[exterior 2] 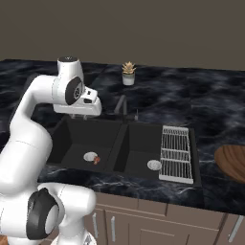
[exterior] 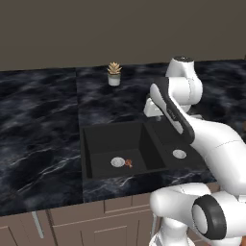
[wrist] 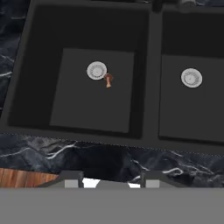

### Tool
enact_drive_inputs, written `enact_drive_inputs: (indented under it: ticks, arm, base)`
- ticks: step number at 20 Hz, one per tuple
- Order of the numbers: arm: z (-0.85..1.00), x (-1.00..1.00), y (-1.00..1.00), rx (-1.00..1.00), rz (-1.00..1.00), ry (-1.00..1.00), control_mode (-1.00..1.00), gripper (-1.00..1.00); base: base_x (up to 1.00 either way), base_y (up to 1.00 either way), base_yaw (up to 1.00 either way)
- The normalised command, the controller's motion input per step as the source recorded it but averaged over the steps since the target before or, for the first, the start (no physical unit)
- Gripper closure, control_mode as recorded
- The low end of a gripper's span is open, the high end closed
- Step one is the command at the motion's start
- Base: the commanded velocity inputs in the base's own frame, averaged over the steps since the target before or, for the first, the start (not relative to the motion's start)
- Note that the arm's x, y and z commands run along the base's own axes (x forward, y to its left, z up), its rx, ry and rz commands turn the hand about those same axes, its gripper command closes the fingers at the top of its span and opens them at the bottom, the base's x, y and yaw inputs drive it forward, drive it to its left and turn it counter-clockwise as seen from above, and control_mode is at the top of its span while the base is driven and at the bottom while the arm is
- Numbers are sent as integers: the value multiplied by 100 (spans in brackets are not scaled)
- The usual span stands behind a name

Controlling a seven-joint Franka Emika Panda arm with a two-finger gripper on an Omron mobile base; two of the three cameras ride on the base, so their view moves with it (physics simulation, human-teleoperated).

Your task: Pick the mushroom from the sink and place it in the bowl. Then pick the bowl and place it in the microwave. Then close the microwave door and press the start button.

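Observation:
The mushroom, a tiny orange-tan lump, lies on the floor of the left basin of the black sink, touching the right side of the round silver drain. It also shows as the same small lump in both base views. My gripper hangs high above the sink's front edge and looks down into it. Its fingertips stand apart with nothing between them. The hand hovers over the left basin's front edge. The brown bowl sits on the counter at the far right. The microwave and its door are out of view.
A white wire rack lies over the right side of the right basin, beside a second drain. The dark faucet rises behind the divider. A small potted plant stands at the back of the black marble counter.

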Motion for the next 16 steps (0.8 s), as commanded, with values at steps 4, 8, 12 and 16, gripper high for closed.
enact_drive_inputs:
  ticks: [4,8,12,16]
  arm:
    - [-39,-12,7,-1,0,8,-100,-100]
    - [-100,-45,7,0,0,22,-100,-100]
    - [-90,-9,1,7,0,12,-100,-100]
    - [-54,26,22,2,0,5,-100,-100]
  base:
    - [0,0,0]
    - [0,0,0]
    - [0,0,0]
    - [0,0,0]
